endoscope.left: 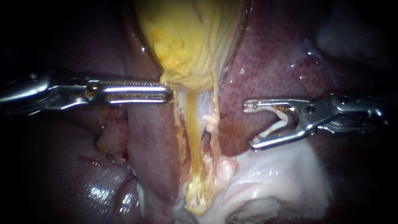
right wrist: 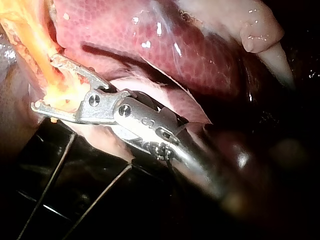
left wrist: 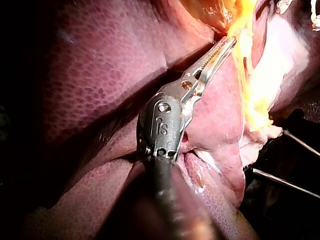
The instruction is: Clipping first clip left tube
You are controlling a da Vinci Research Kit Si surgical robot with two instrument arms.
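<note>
The yellow gallbladder (endoscope.left: 190, 37) hangs over the dark red liver (endoscope.left: 273, 62). From its narrow lower end two strands run down: the yellow left tube (endoscope.left: 191, 124) and a paler right tube (endoscope.left: 214, 124). My left instrument (endoscope.left: 166, 92) comes in level, its ridged jaws shut on the gallbladder's lower end; the left wrist view shows the jaws (left wrist: 226, 46) reaching into yellow tissue. My right instrument (endoscope.left: 249, 126) stands open to the right of both tubes, apart from them, with a white clip (endoscope.left: 277, 122) seated inside its jaws. In the right wrist view its jaws (right wrist: 44, 82) gape beside the yellow tube (right wrist: 37, 40).
Pale white tissue (endoscope.left: 282, 174) spreads under my right instrument and around the tubes' lower ends. A glistening liver lobe (endoscope.left: 103, 191) lies under my left instrument. Thin metal rods (left wrist: 285, 182) (right wrist: 50, 185) cross the dark space beyond the tissue's edge.
</note>
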